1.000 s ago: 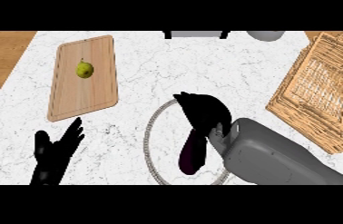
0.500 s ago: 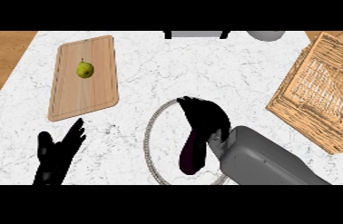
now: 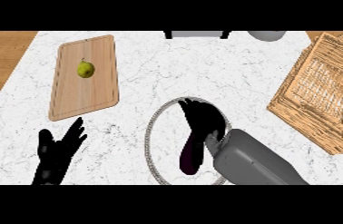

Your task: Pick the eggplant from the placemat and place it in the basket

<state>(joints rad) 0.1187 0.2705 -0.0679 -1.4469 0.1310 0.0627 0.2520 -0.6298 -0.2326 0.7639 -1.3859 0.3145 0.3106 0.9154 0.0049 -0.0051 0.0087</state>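
1. Far left: a strip of brown wood point(image 3: 15, 51) borders the white marble worktop point(image 3: 201, 69).
2. Lower left: the black left hand point(image 3: 57, 150) sits at the view's bottom edge, fingers straight, spread apart and pointing up. It holds nothing and is well apart from the task's things.
3. Upper left: a pale rectangular wooden cutting board point(image 3: 94, 96) lies flat on the worktop. A small yellow-green pear point(image 3: 84, 68) rests on its upper half.
4. Centre, low: a round white placemat with a grey beaded rim point(image 3: 149, 137).
5. On the placemat: the long dark purple eggplant point(image 3: 190, 157) lies lengthwise, its near end close to the mat's lower rim. It has not been lifted.
6. The black right hand point(image 3: 201, 116) lies over the eggplant's far end and covers it. Cannot tell whether it grips the eggplant. Its grey forearm point(image 3: 251, 162) enters from the lower right.
7. Right edge: the square woven wicker basket point(image 3: 315, 89) sits well apart from the placemat.
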